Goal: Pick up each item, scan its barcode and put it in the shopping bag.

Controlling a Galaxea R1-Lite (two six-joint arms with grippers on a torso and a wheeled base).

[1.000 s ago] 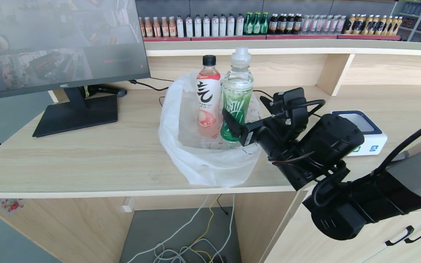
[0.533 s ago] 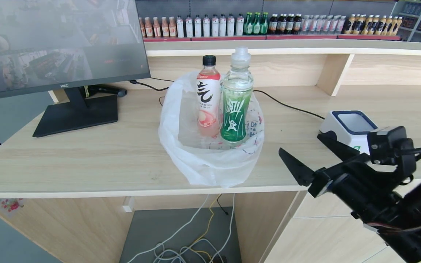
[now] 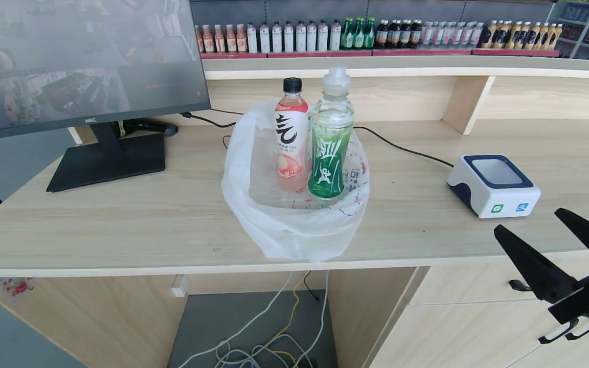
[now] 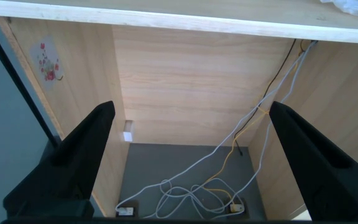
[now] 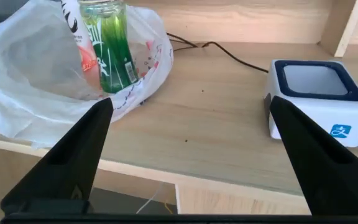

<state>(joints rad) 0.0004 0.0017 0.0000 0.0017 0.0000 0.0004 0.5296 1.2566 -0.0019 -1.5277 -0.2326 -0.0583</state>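
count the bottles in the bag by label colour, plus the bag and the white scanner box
pink-label bottle: 1
green-label bottle: 1
shopping bag: 1
white scanner box: 1
total: 4

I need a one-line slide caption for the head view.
Pink-labelled bottle and green-labelled bottle upright in a white plastic shopping bag; open right gripper near the white barcode scanner.

The bag (image 3: 284, 235) is white and see-through. The pink bottle (image 3: 291, 143) has a black cap. The green bottle (image 3: 329, 153) has a clear cap. The scanner (image 3: 494, 189) is white with a dark blue top. The surface (image 3: 120, 220) is pale, streaky wood. The right hand (image 3: 529, 223) is black.
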